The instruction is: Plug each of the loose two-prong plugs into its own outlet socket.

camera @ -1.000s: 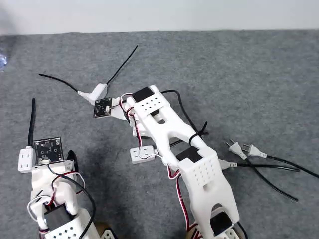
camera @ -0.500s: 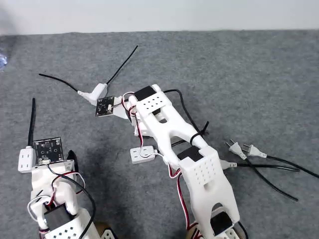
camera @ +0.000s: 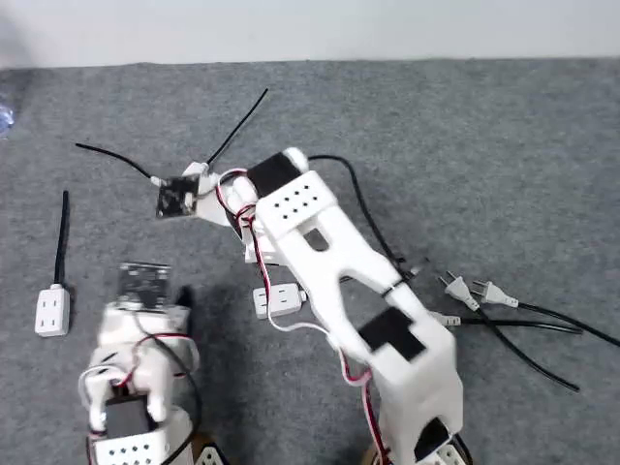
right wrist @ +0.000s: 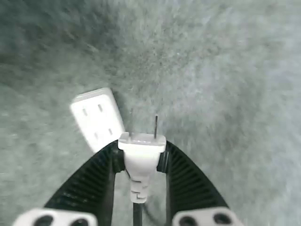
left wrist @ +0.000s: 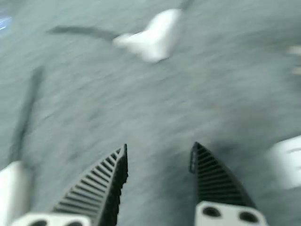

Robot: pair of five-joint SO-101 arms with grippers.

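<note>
My right gripper (right wrist: 141, 148) is shut on a white two-prong plug (right wrist: 141, 153), prongs forward, just short of a white outlet socket (right wrist: 98, 118) on the grey carpet. In the high view that arm stretches to the mid-table outlet. My left gripper (left wrist: 157, 153) is open and empty above bare carpet, low on the left. A second outlet (camera: 51, 310) lies at the left edge, a third outlet (camera: 278, 298) farther back, where two black cords meet. Two loose plugs (camera: 472, 290) lie at the right, and another plug (camera: 443, 318) lies beside the right arm.
Black cords (camera: 542, 329) trail from the loose plugs to the right edge. A thin cord (camera: 62, 228) runs back from the left outlet. Grey carpet covers the table up to a pale wall (camera: 310, 29) at the back.
The right arm has risen with its plug, near the mid-table outlet. The left arm has shifted right, away from the left outlet.
</note>
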